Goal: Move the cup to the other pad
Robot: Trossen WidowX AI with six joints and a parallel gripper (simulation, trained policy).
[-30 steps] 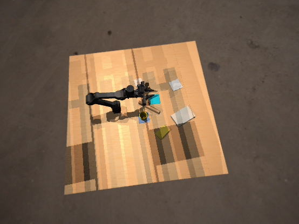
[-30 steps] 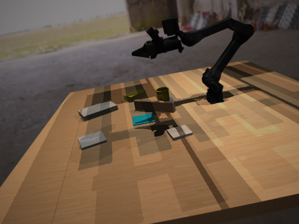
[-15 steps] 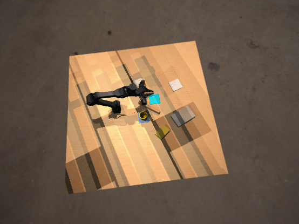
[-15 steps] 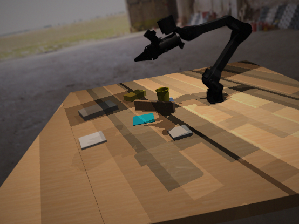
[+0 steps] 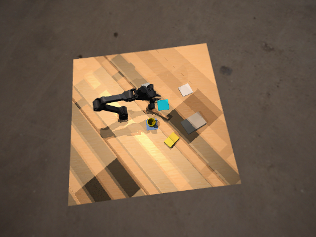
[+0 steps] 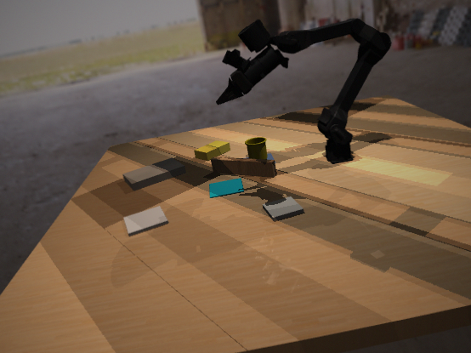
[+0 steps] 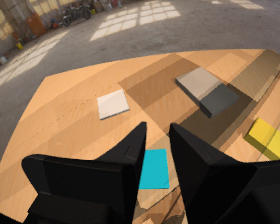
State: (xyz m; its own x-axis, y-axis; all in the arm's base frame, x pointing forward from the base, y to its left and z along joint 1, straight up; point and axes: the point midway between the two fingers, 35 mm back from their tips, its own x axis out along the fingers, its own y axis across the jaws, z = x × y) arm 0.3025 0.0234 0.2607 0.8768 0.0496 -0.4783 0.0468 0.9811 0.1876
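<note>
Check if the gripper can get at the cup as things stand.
Probably yes: the cup stands upright and uncovered, but the gripper is high, off to one side, nearly closed; the brown bar may hinder a low approach.
</note>
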